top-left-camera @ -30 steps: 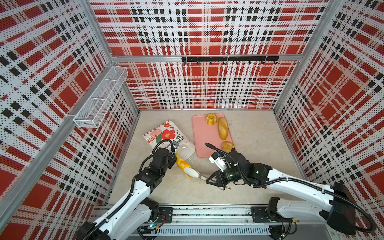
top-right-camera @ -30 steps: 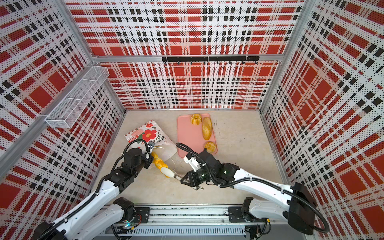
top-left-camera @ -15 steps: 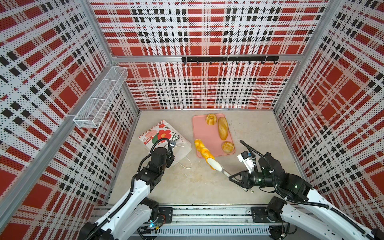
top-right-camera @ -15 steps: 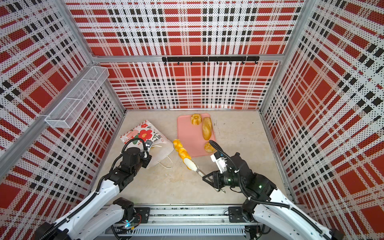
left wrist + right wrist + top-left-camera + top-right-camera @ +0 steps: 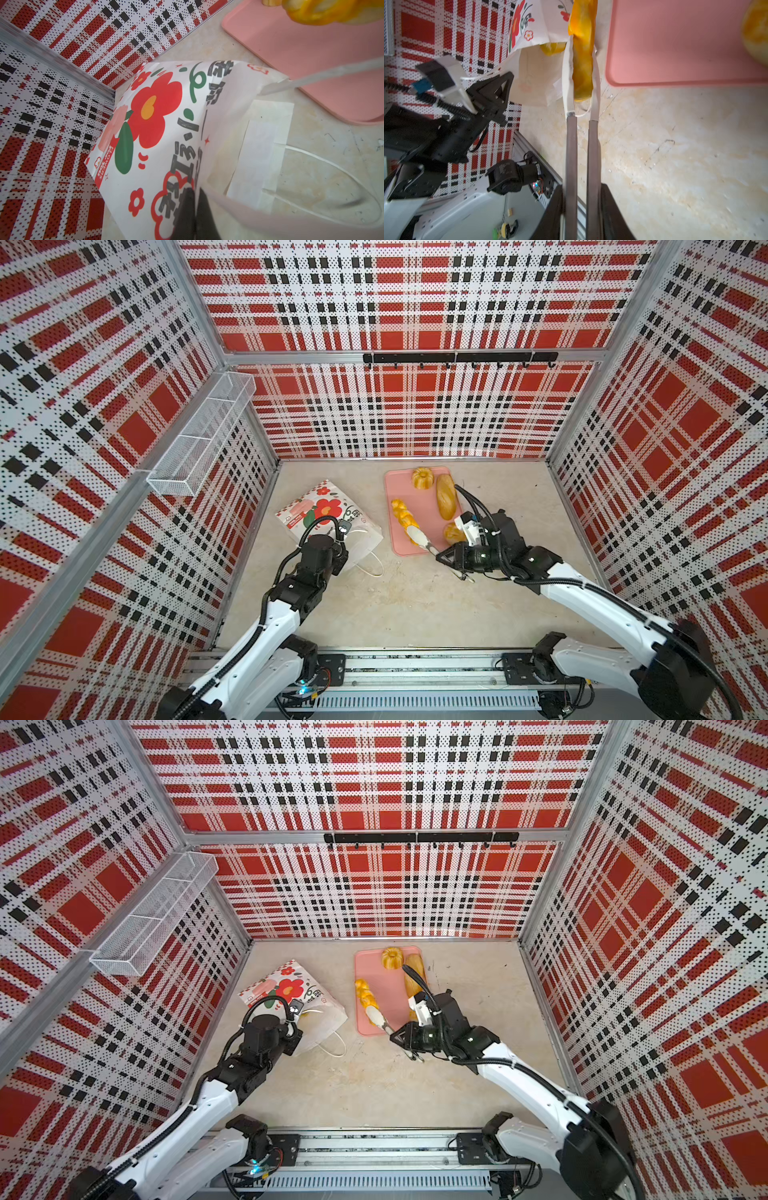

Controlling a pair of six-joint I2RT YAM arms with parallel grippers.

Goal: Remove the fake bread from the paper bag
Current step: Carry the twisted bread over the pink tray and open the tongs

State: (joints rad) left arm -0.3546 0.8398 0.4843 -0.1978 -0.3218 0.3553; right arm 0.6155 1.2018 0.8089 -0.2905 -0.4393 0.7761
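The paper bag (image 5: 328,512) lies on its side at the left, its mouth toward the pink tray (image 5: 422,510). My left gripper (image 5: 195,207) is shut on the upper edge of the bag's mouth. My right gripper (image 5: 451,560) is shut on the handles of metal tongs (image 5: 581,145). The tongs' white tips pinch a braided fake bread (image 5: 402,514) by the tray's left edge. In the right wrist view the braid (image 5: 582,52) hangs in front of the bag's mouth, where another yellow bread (image 5: 552,46) shows inside. Both top views show the braid (image 5: 365,994) over the tray.
On the tray lie a fluted ring (image 5: 422,477), a long loaf (image 5: 446,497) and a round bun (image 5: 453,533). A cord handle (image 5: 372,568) trails on the table by the bag's mouth. A wire basket (image 5: 199,435) hangs on the left wall.
The tongs have carried the braid out of the bag's mouth, rightward and back to the tray's left edge. The left gripper has kept its hold while the bag shifted slightly.
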